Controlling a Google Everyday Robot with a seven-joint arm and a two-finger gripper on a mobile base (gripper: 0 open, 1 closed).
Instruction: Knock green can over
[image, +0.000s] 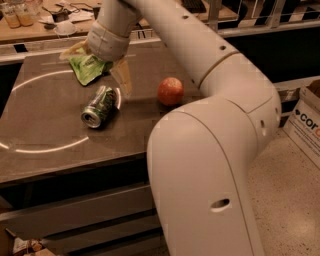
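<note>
The green can (101, 106) lies on its side on the tabletop (45, 150), left of centre in the frame, with its silver end toward the lower left. By the look of it, the knocking-over is done. The tool (95, 70) hangs above and just behind the can, near the upper left, its two fingers spread apart and holding nothing. One finger (122, 76) points down close to the can's upper-right end, though I cannot tell whether it touches.

The risks, as I judge them, all lie in the withdrawal. A can on its side rolls freely: if that lower finger drags across it when the arm pulls away, the can could roll toward the front edge of the tabletop and drop. A sweep to the right could nudge the reddish round fruit (170, 91), which sits near the can and would roll just as easily. The light green bag (86, 67) lies directly beneath the tool — a low pass could snag it and pull it along.
</note>
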